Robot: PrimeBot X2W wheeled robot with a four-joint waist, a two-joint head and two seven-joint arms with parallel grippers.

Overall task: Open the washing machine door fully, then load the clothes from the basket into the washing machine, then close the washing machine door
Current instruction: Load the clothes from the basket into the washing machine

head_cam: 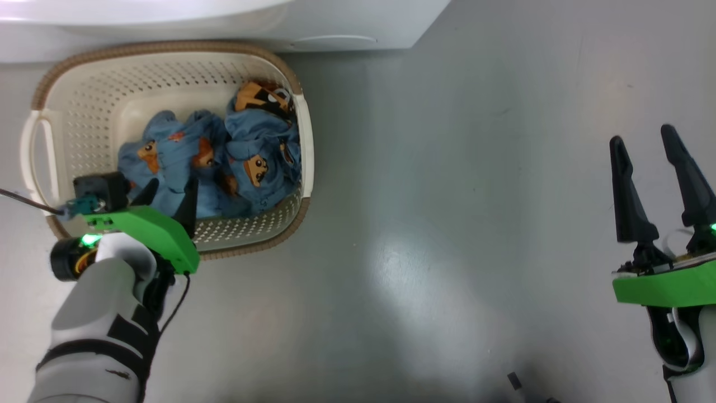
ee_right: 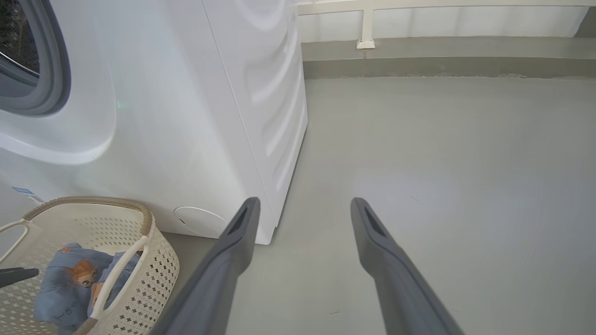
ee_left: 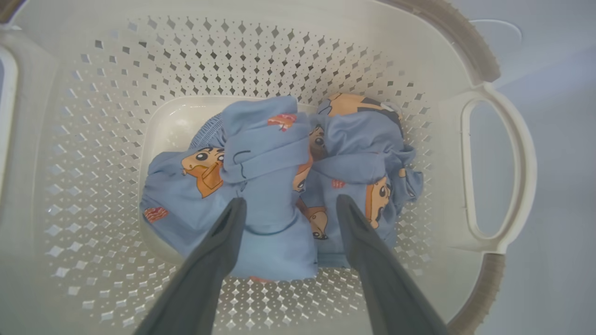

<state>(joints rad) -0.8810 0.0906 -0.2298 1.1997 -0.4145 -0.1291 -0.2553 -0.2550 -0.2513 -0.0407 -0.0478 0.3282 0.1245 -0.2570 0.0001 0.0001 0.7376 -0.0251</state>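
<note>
The clothes (ee_left: 265,153) lie in the basket (head_cam: 112,89), bunched toward its right end, on the floor against the foot of the washing machine (ee_right: 186,116). The left end effector (ee_left: 289,202) hangs over the basket's near rim and points down into it at a slant, fingers spread wide with nothing between them. In the left wrist view the heap runs side to side, and one rolled fold of the nearer garment runs lengthwise through the gap, so a short drop and a squeeze should catch it. Whether the tips already touch the cloth is hard to tell from this angle. The right end effector (head_cam: 641,137), also spread and empty, hovers over bare floor well apart from the basket, so the left arm is clearly the nearer.
</note>
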